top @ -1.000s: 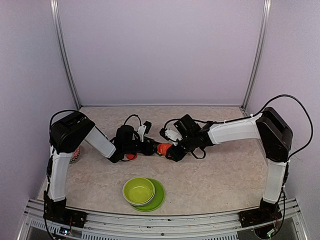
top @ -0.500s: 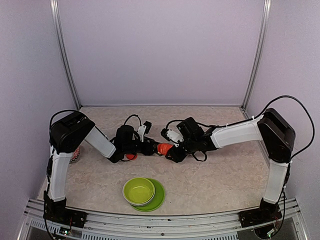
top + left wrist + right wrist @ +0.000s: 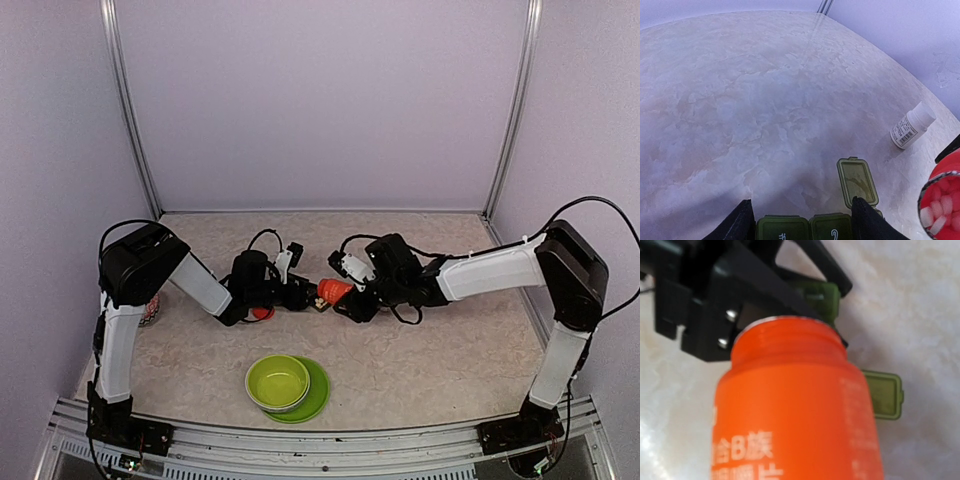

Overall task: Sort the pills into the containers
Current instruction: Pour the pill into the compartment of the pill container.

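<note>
The containers (image 3: 805, 228), a dark green strip box, sit between the fingers of my left gripper (image 3: 802, 220), which is part open. Two lids are closed, and the third lid (image 3: 856, 181) lies open on the table. My right gripper (image 3: 352, 296) is shut on the orange-red bottle (image 3: 795, 415) and holds it tilted, mouth toward the box. White pills (image 3: 939, 207) show inside the bottle's open mouth at the right edge of the left wrist view. From above, bottle (image 3: 331, 291) and left gripper (image 3: 297, 293) meet at mid-table. The right fingers are hidden behind the bottle.
A lime-green bowl (image 3: 277, 381) on its plate (image 3: 314, 400) stands near the front edge. A red cap (image 3: 262, 313) lies under the left wrist. A small white bottle (image 3: 912, 125) stands upright beyond the open lid. A small patterned object (image 3: 150, 311) sits behind the left arm.
The right arm has swung its elbow to the right and turned the wrist, drawing the bottle up and away from the containers. The left arm has not moved.
</note>
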Robot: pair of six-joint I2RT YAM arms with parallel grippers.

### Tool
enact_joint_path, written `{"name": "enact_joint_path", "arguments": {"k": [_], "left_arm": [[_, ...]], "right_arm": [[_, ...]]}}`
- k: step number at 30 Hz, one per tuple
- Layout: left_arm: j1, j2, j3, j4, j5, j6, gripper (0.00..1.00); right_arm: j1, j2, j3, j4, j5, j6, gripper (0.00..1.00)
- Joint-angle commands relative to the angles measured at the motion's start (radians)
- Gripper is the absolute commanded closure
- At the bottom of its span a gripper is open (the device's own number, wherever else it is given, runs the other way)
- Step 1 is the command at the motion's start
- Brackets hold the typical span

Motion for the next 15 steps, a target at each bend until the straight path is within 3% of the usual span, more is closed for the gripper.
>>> {"name": "enact_joint_path", "arguments": {"k": [1, 15], "left_arm": [[-0.007, 0.023, -0.014, 0.017, 0.008, 0.001, 0.36], [-0.01, 0.011, -0.021, 0.008, -0.001, -0.002, 0.34]], "right_arm": [[0.013, -0.073, -0.06, 0.122, -0.022, -0.007, 0.57], [0.002, -0.189, -0.285, 0.467, -0.1, 0.0, 0.57]]}}
